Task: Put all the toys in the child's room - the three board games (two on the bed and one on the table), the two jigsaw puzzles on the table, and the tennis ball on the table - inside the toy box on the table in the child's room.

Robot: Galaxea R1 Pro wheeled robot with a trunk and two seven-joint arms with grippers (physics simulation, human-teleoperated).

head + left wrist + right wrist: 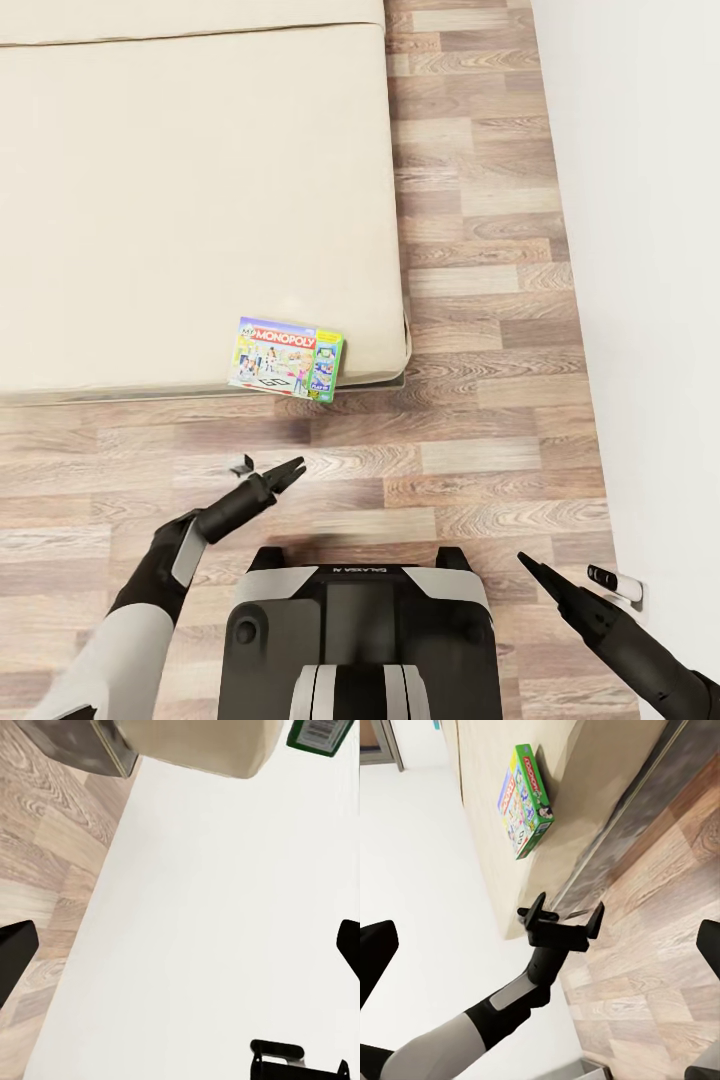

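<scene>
- Wood-plank flooring in mixed brown and grey tones covers the room; a plain white wall runs along the robot's right side.
- Bedding surface: the bed has a bare beige mattress on a thin grey frame; its near edge faces the robot.
- Task item in view: one board game, a green-edged box lettered MONOPOLY, lies flat at the near right corner of the mattress, overhanging the near edge slightly.
- Left gripper: fingers spread, nothing between them; it hovers over the floor, short of the mattress edge and just below the box in the head view.
- Right gripper: empty, low beside the base near the wall; spread cannot be told from the head view, but its wrist view shows the fingertips wide apart.
- Progress judgement: this box is not yet picked up; toy box and table are out of frame, so the status of the other toys cannot be told; a grasp and a carry remain at minimum.
</scene>
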